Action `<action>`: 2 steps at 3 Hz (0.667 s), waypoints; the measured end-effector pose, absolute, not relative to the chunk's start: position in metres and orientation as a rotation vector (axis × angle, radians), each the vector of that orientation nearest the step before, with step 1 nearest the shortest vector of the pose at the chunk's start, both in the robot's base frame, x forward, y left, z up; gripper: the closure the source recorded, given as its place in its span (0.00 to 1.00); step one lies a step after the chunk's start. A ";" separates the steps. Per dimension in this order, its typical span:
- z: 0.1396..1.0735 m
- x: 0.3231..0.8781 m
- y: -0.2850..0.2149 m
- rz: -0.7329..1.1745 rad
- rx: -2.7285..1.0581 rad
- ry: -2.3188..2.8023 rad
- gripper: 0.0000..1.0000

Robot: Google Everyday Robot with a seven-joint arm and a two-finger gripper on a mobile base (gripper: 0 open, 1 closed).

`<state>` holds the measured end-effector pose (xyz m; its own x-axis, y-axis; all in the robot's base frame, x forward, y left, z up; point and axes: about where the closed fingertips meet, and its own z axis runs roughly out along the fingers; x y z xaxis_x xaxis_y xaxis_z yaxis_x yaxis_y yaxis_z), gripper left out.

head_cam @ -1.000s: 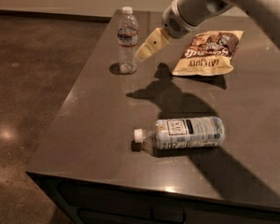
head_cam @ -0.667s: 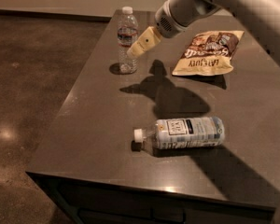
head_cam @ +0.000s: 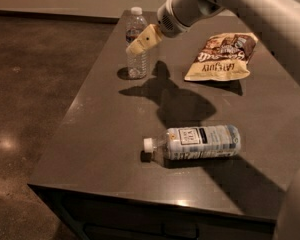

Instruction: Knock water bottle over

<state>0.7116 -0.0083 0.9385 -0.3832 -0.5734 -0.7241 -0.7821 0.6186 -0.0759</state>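
Observation:
The water bottle (head_cam: 136, 46) is small, clear and ribbed with a white cap and a dark-red label band. It stands upright near the far left edge of the dark table (head_cam: 105, 134). My gripper (head_cam: 136, 46) reaches in from the upper right on the white arm. Its cream-coloured fingers (head_cam: 144, 39) are in front of the bottle's upper part, across the label band, and cover part of it.
A larger clear bottle (head_cam: 197, 142) with a white-and-blue label lies on its side near the table's front, cap to the left. A brown-and-yellow snack bag (head_cam: 221, 57) lies flat at the back right. The table's left edge drops to a glossy brown floor (head_cam: 25, 109).
My gripper has moved left, from a gap to the right of the water bottle until its fingers overlap the bottle's upper part. The bottle still stands upright.

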 end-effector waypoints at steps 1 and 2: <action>0.939 0.720 0.002 0.385 -1.056 2.094 0.17; 0.941 0.725 0.008 0.415 -1.051 2.084 0.41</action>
<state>0.7245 0.0077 0.9414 -0.3797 -0.5472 -0.7459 -0.7914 0.6097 -0.0444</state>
